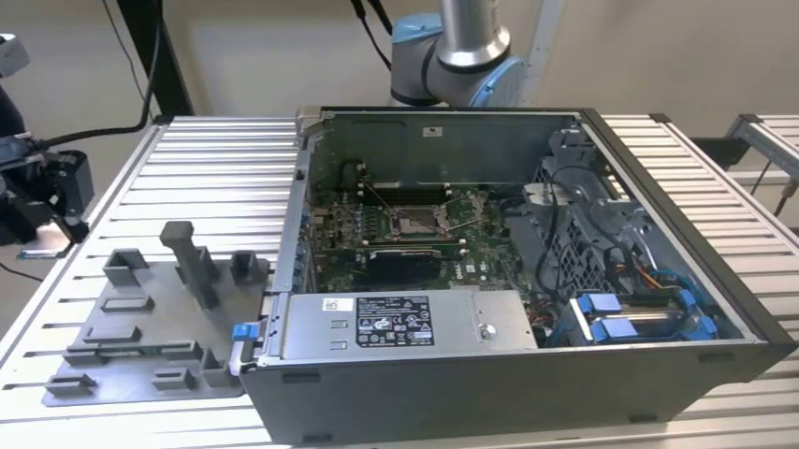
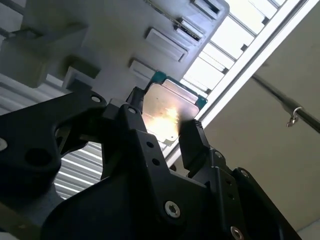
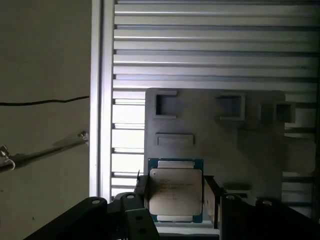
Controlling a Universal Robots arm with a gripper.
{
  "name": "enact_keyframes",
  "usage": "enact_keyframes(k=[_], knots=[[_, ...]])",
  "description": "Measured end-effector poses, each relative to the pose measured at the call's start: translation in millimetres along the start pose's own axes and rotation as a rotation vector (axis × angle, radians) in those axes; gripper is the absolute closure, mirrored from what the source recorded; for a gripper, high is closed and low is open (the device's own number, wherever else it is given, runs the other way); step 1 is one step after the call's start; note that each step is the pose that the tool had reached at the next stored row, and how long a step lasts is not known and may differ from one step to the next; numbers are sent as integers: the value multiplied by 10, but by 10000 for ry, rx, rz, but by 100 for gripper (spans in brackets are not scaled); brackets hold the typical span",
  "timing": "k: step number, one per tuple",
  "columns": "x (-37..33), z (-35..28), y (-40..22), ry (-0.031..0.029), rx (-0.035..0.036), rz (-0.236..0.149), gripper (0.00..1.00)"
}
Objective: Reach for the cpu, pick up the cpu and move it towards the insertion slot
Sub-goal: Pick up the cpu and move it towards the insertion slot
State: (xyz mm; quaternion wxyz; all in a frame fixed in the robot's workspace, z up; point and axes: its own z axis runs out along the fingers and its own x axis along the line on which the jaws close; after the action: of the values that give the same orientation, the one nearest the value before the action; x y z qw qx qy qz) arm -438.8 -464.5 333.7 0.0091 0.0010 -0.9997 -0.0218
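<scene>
A slatted metal table [image 1: 212, 168] carried an open computer case [image 1: 500, 388] across the centre and right of the exterior view. A grey fixture tray [image 1: 131, 374] sat at lower left. Inside the case, just above frame centre, lay the insertion slot [image 1: 418, 222], well apart from the tray. In the first wrist view the gripper [image 3: 176, 195] hung over that tray, its fingers [image 3: 143, 192] clenched on opposite edges of the cpu [image 3: 175, 182]. The chip had left its recess. The pick-up step looked in hand. A carry across would call for a straight lift, height to clear the case wall, and a level chip.
</scene>
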Motion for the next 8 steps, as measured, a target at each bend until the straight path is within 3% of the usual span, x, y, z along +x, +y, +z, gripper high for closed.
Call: enact_keyframes(k=[8], knots=[[0, -314, 13, 1, -12, -1, 100]])
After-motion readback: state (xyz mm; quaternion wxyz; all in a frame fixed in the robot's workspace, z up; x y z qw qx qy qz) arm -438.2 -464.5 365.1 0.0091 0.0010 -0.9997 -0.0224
